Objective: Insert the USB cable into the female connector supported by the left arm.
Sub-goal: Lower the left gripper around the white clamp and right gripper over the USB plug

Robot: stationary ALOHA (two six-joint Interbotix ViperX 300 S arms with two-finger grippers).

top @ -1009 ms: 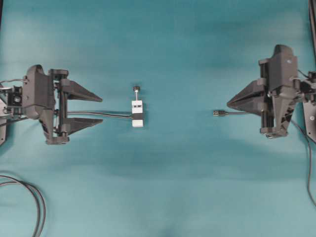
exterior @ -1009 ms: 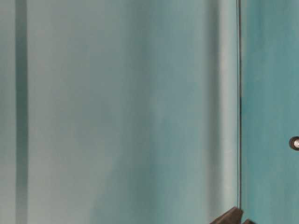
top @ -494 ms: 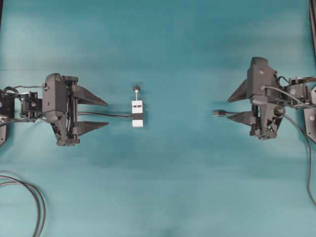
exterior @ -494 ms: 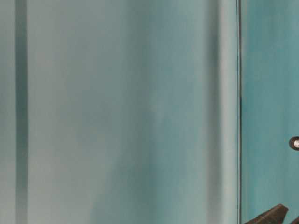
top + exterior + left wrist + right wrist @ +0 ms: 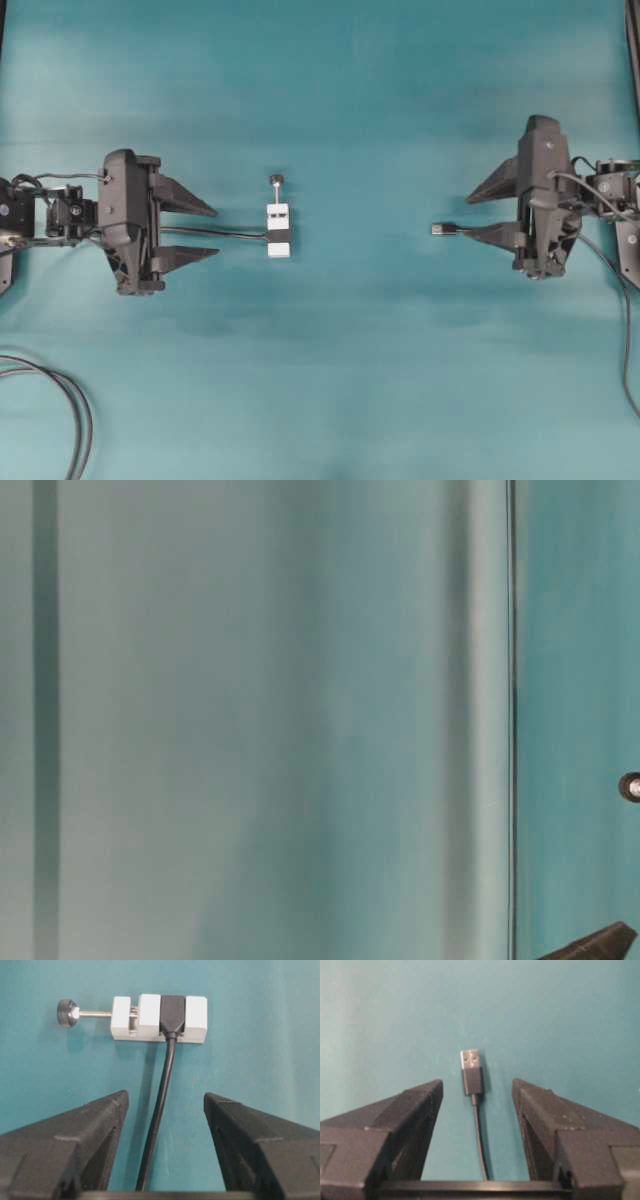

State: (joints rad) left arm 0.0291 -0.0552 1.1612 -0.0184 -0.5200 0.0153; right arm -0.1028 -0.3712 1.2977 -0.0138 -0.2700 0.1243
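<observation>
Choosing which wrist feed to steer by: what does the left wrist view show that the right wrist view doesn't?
Only the left wrist view shows the white clamp with its black-knobbed screw, gripping the black female connector and its cable. Only the right wrist view shows the USB cable, silver plug pointing away, lying loose. Both show the teal table and an open, empty hand straddling a cable.

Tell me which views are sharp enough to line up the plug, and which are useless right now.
Right wrist view: USB cable plug crisp, soft shadow beside it. Left wrist view: white clamp and black connector sharp. Overhead: even light, small detail coarse. Table-level: blurred teal backdrop, only a dark fingertip at the bottom edge.
</observation>
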